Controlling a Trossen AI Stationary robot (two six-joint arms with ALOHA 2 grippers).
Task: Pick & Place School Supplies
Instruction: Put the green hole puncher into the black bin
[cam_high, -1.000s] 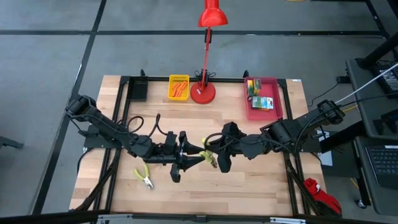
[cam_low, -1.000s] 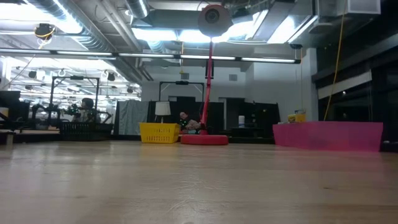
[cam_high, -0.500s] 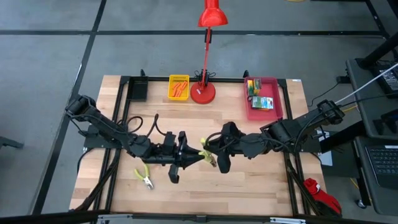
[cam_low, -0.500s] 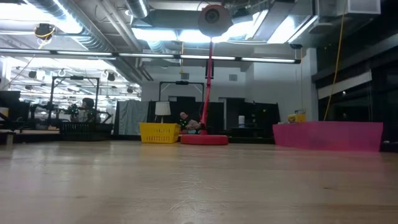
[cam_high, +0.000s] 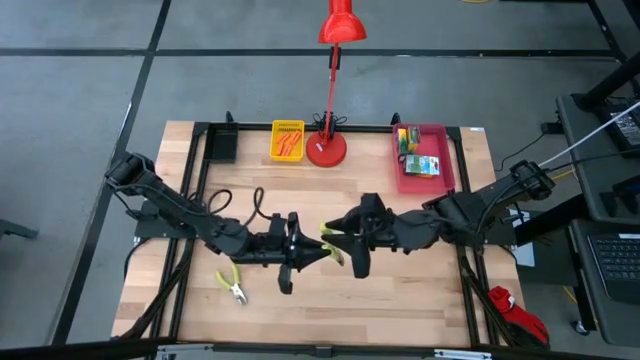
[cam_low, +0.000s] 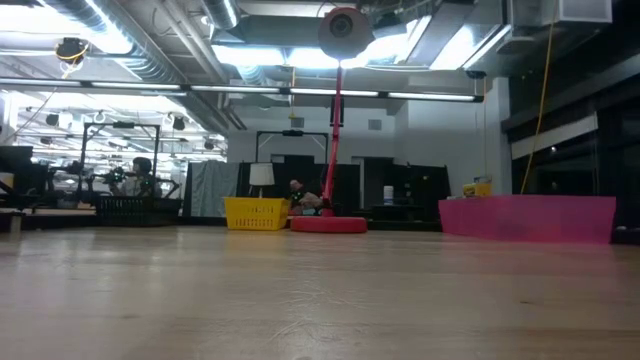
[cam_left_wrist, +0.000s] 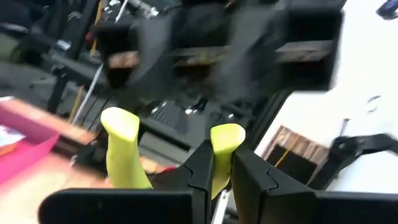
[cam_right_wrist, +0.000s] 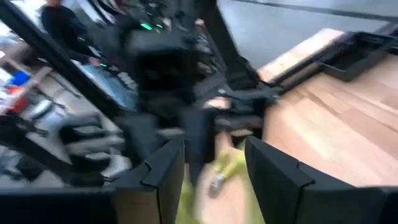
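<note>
L gripper (cam_high: 318, 251): mid-table, pointing twd the R arm; fingers (cam_left_wrist: 249, 177) pinched together on one lime handle of the held pliers (cam_high: 331, 244).
R gripper (cam_high: 340, 232): mid-table facing the L one, just beside it; fingers (cam_right_wrist: 273, 171) spread apart, pliers seen between them but not gripped.
Held pliers: up off the table btwn the two grippers; in L wrist view two lime handles stick up, one clamped, the other free beside it.
2nd pliers (cam_high: 233, 285): flat on the wood, front-left area, near the L arm, apart from both grippers.
Crayon boxes (cam_high: 408, 139): in the pink tray (cam_high: 446, 165), back-right of table; another box (cam_high: 424, 166) lies flat nearer the tray's front. Exact count hard to tell.
Orange pieces (cam_high: 288, 146): in the yellow tray (cam_high: 287, 125), back-centre, left of the lamp base.
Red lamp (cam_high: 326, 148): base at back edge btwn yellow & pink trays; head (cam_high: 341, 25) reaches past the table.
Black tray (cam_high: 221, 145): back-left corner.
Low view: bare wood top (cam_low: 320, 300), yellow tray (cam_low: 256, 213), lamp base (cam_low: 328, 224), pink tray (cam_low: 527, 219) far off; no arm shows.
</note>
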